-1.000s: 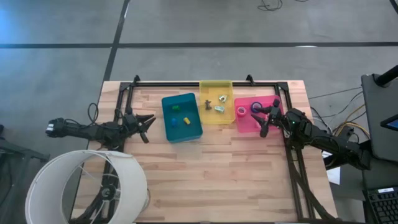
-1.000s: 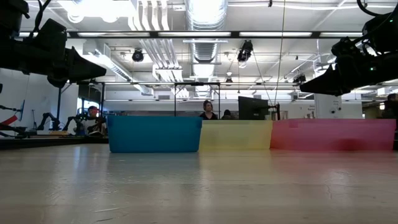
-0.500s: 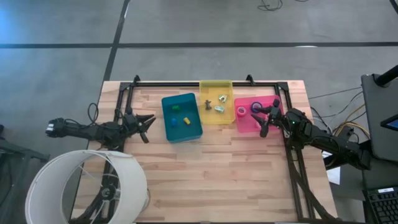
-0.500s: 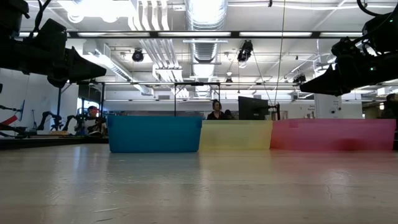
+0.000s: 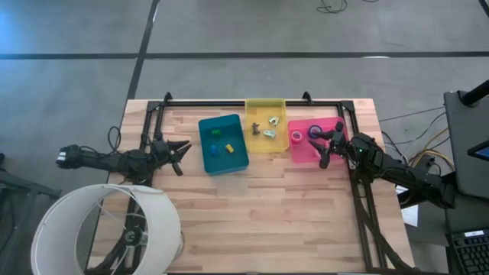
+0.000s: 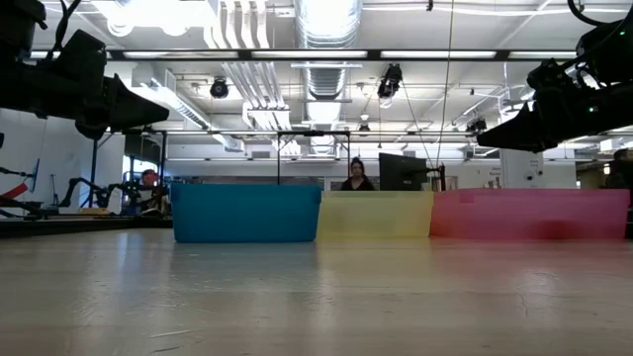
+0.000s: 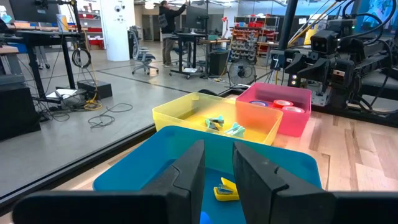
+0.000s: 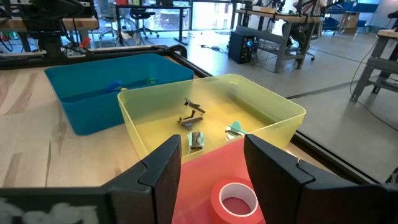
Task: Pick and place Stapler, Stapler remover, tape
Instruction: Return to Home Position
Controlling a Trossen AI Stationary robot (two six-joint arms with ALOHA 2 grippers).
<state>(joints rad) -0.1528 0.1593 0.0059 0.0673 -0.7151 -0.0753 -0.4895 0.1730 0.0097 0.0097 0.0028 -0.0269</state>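
Three bins stand in a row across the far half of the pale wooden worktop. A blue plastic bin is at 11 o'clock, a yellow translucent plastic bin at 12, and a pink translucent plastic bin between 1 and 2.

The tape lies in the pink bin: a pinkish-red ring-shaped tape roll with a dark blue-purple tape roll just beside it. The blue bin holds small yellow, green and blue pieces, probably the staplers, though they are too small to be sure. Small dark and pale-green clawed pieces sit in the yellow bin.

The right hand hangs over the pink bin's 4 o'clock corner, fingers spread wide with nothing between them. The left hand is at the worktop's 10 o'clock, near the blue bin's 9 o'clock wall. Its fingers are parted by a narrower gap and it is also empty.

With everything binned, I judge that nothing remains to be done. The risk lies with the right hand. It hangs well above a light plastic rim, but lowering it could hook a finger on the wall. That would drag or tip the pink bin and scatter the rolls. The left hand could likewise nudge the blue bin if it swung low toward 3 o'clock.
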